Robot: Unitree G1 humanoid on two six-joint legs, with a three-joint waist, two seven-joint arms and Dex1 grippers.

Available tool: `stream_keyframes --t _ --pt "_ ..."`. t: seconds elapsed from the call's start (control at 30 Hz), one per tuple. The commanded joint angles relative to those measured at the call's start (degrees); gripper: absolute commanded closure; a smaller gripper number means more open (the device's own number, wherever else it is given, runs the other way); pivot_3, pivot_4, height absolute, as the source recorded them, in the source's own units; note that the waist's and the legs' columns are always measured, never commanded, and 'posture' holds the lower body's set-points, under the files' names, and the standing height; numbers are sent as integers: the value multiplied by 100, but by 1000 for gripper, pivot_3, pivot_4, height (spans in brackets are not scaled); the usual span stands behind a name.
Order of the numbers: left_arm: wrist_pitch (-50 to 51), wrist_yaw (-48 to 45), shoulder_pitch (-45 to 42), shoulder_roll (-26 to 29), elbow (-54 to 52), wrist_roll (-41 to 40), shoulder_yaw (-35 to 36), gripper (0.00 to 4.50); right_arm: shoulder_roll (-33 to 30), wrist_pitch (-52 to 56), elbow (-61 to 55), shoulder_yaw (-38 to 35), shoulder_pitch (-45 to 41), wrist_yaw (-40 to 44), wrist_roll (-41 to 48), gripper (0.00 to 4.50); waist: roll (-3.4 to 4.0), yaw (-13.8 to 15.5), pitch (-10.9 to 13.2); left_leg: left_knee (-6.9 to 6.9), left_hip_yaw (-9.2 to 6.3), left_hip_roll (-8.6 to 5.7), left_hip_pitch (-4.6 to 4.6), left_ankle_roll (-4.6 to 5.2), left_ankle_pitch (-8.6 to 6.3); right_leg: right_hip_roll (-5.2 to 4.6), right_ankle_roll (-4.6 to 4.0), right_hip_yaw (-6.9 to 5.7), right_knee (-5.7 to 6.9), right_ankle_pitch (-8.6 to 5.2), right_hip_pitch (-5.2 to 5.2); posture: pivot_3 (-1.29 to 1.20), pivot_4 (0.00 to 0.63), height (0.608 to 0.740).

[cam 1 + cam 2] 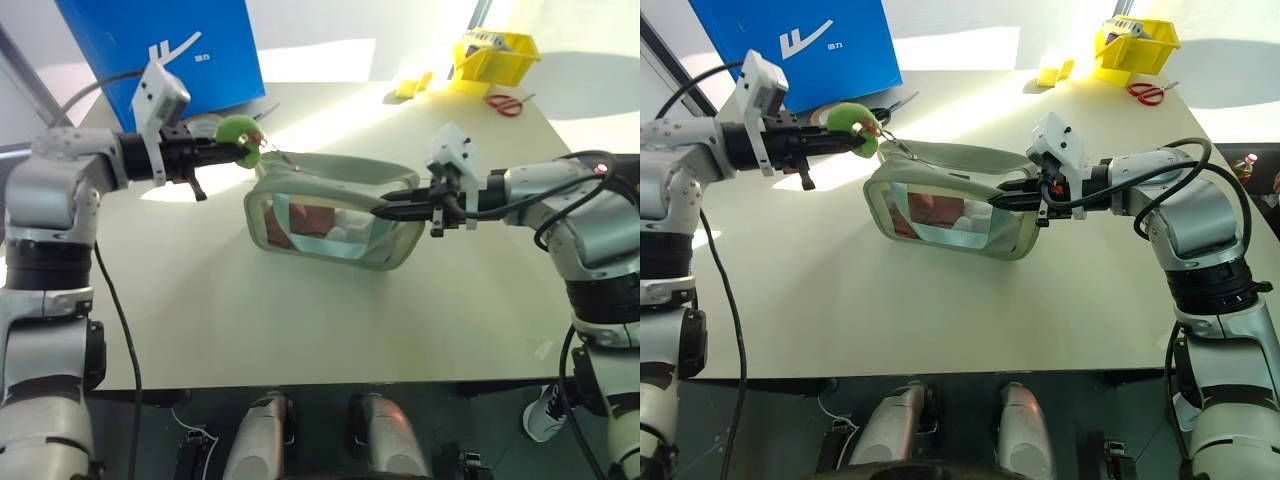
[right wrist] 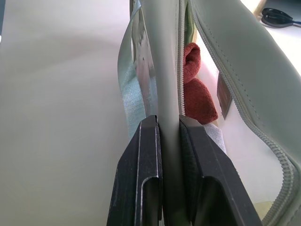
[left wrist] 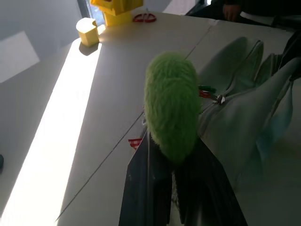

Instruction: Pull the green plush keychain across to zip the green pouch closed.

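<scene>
My left gripper (image 1: pixel 236 150) was clamped on the keychain (image 1: pixel 238 135), the fuzzy lime-green charm bulging out past my black fingers (image 3: pixel 155 188), with a bit of red showing beside it. The keychain hung above the table (image 1: pixel 300 330) at the pouch's far left corner, joined to the zipper there by a small metal link. My right gripper (image 1: pixel 385 211) was pinched on the pouch (image 1: pixel 330 215), its two fingers (image 2: pixel 141 179) pressed flat on either side of the pale green fabric at the pouch's right end, holding that end up. The pouch stood between my two grippers, on the middle of the table, its clear window facing near and showing reddish and white contents. The zip stood open along the top; through the gap I could see a dark red soft thing (image 2: pixel 195 94) inside. Behind my left arm stood a blue box (image 1: pixel 160 50) at the table's far left. At the far right corner sat a yellow bin (image 1: pixel 495 55), with red-handled scissors (image 1: pixel 505 103) just in front of it and a small yellow block (image 1: pixel 410 87) to its left.
</scene>
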Motion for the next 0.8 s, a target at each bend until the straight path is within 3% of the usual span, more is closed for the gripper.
stream_keyframes --t 0.03,0.33,0.43,0.63,0.8 --pt "-52 -10 -76 -152 -444 1 -157 4476 19 -46 -97 -167 -93 -61 -4 3925 0 -3 0 0 0 0 1 0 0 0 0 0 0 0 0 0 150 740" --pt "-237 31 148 -487 -465 287 -579 4476 23 49 -236 -222 -12 -202 50 3925 0 -12 0 0 1 0 10 -1 2 2 0 0 2 0 7 0 150 740" --pt "-246 20 12 -460 -336 258 -461 3485 -20 69 -271 -259 26 -221 65 3925 0 -6 0 0 1 0 12 1 1 2 0 0 2 0 9 0 150 740" --pt "-265 -103 -251 -111 -124 363 -395 519 -13 43 -233 -253 19 -231 35 3925 0 -13 0 0 0 0 16 2 0 1 0 0 2 0 12 0 150 740" --pt "-221 -450 -118 385 -246 312 -354 519 11 -18 -136 -211 -48 -204 -11 3925 0 -12 0 -1 0 1 17 1 -1 1 0 0 2 0 12 0 150 740"
